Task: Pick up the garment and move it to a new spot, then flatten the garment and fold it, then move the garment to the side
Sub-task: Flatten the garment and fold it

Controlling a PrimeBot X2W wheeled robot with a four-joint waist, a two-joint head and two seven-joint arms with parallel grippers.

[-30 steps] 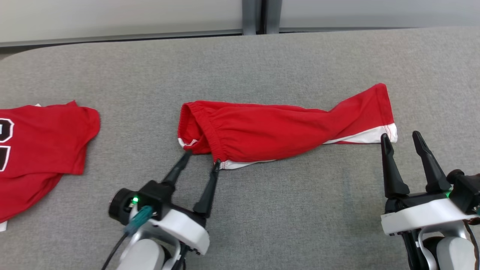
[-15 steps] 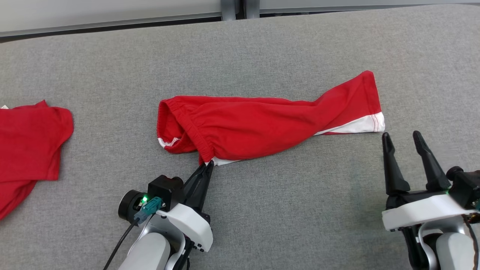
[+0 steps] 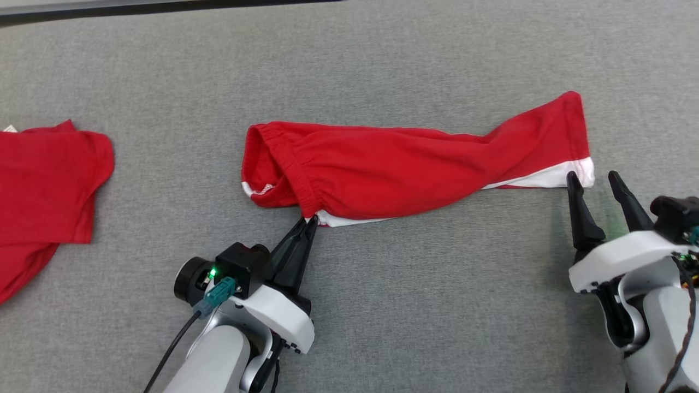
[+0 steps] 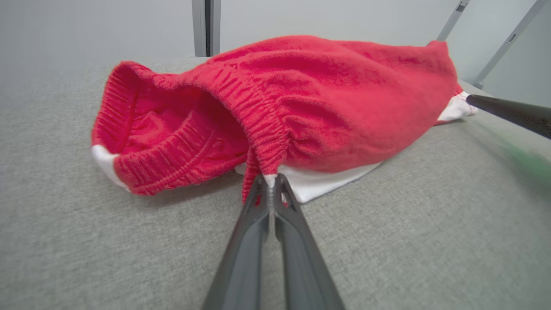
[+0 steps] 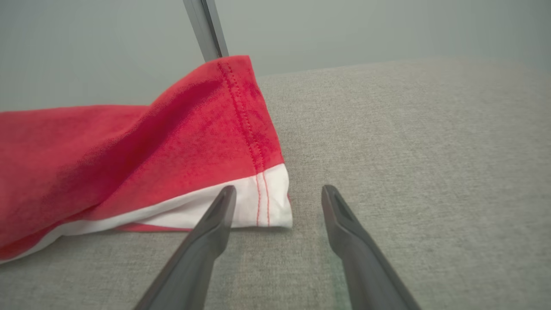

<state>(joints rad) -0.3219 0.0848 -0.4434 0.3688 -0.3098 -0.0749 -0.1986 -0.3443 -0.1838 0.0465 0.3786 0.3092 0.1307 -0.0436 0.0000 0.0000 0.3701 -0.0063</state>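
Head view: the garment [image 3: 415, 169] lies stretched across the grey table [image 3: 437, 305], its waistband [image 3: 284, 164] toward your left gripper [image 3: 310, 220], which reaches in low and slanted, jaws clenched on the waistband's near corner, probably as the lifting anchor. Your right gripper [image 3: 592, 176] stands just beside the white hem [image 3: 551, 177], jaws spread. Left wrist view: the fingers [image 4: 249, 232] pinch the elastic seam. Right wrist view: the hem corner lies between the released jaws, ungripped.

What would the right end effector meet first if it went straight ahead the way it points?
Probably the white hem corner of the red cloth shorts, lying just ahead of the right end effector between its open jaws, though depth is unclear.
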